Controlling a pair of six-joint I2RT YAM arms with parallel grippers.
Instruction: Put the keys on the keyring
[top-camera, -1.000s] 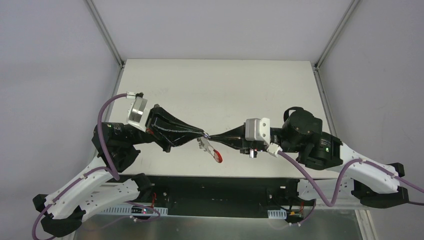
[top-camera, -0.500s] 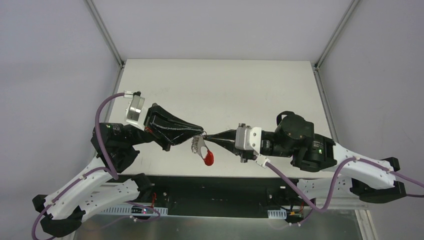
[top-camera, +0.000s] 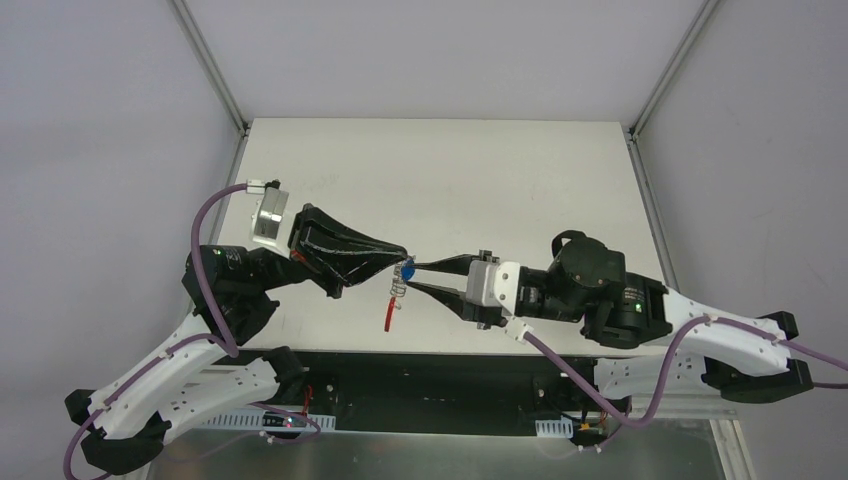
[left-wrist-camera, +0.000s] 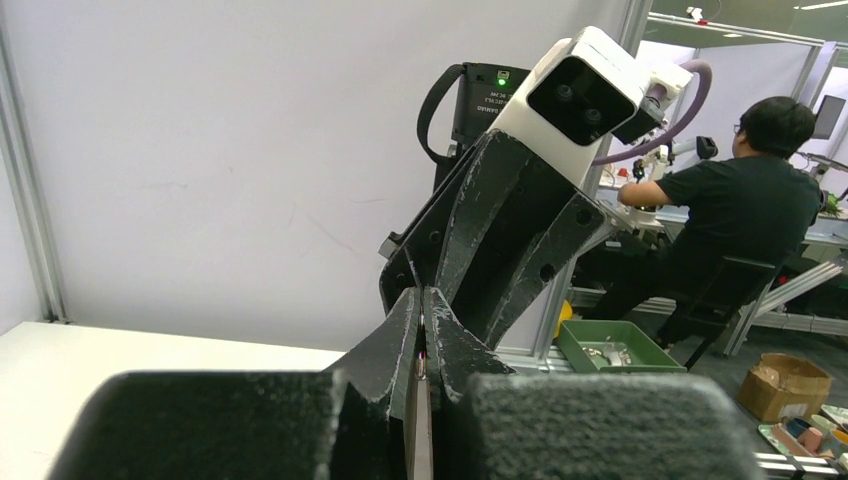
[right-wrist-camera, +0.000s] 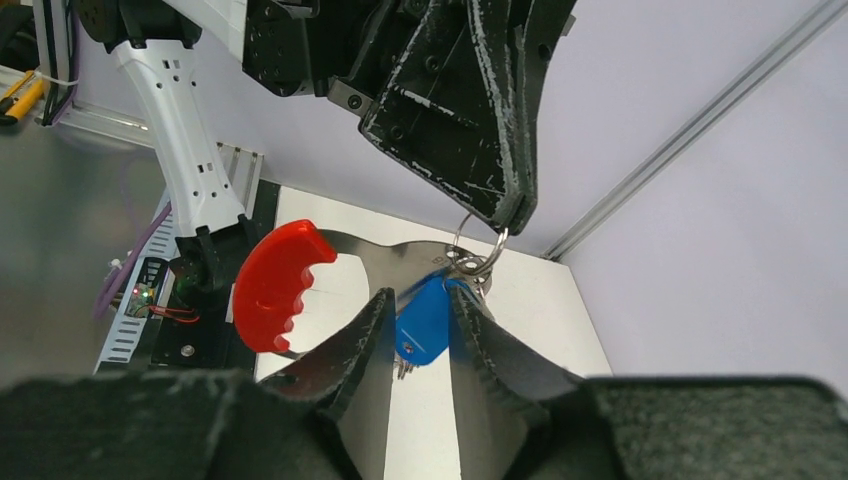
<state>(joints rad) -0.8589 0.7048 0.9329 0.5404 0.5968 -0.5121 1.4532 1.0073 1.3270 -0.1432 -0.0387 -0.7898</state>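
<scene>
The keyring (right-wrist-camera: 478, 262) is clenched by the left gripper (right-wrist-camera: 508, 213); the keys (right-wrist-camera: 425, 325) are flanked by the parted right gripper (right-wrist-camera: 420, 297). A green bin (left-wrist-camera: 572, 352) holding small parts (left-wrist-camera: 605, 352) is shown by the left wrist only.

- You'll find the keys (right-wrist-camera: 425, 322) right between the parted fingertips of the right claw (top-camera: 411, 274). They are a blue oblong tag hanging on end, with a bit of dark metal poking out below it. The tag's top end meets the silver rings.
- The keyring (right-wrist-camera: 478, 262) is a bunch of thin silver rings. It hangs from the tip of the left claw (right-wrist-camera: 507, 218), which pinches the top ring.
- Its red curved strip (right-wrist-camera: 275, 285) dangles below the rings, beside the right claw's fingers.
</scene>
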